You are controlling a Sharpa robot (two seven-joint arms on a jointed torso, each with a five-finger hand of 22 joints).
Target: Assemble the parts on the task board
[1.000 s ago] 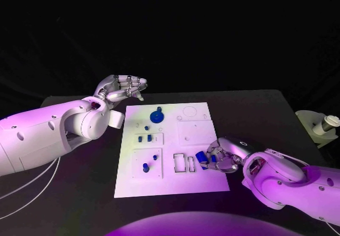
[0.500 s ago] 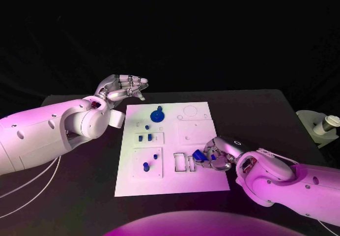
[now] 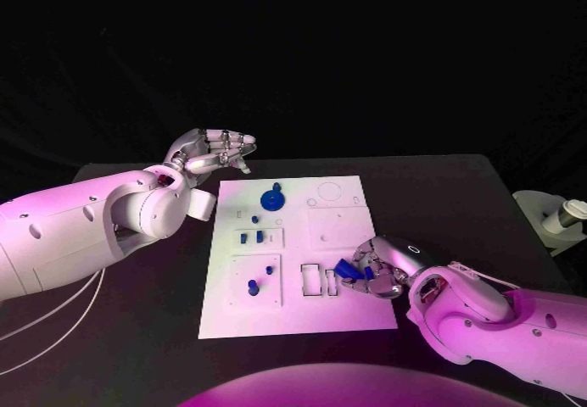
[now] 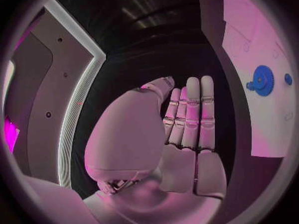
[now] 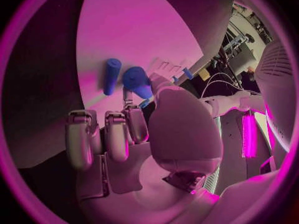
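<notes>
Two shiny robot hands over a matte black bench (image 3: 465,186). Head view: right robot hand (image 3: 382,270) pinches a blue part (image 3: 346,270) at the flat white task board (image 3: 337,225)'s right edge; left robot hand (image 3: 210,153) curled, holding nothing. Left wrist view adds a toothed blue gear (image 4: 262,80). Right wrist view adds a blue cylinder (image 5: 111,75) lying beside the held part.

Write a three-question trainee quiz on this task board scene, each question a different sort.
1. True or false: the left hand rests on the board.
2. Which hand holds a blue part? A) left B) right C) neither
3. Fill in: the blue gear lies at the board's ____ end, far or near from the robot.

Key: 1 false, it is raised off the board's far left corner; 2 B; 3 far.
</notes>
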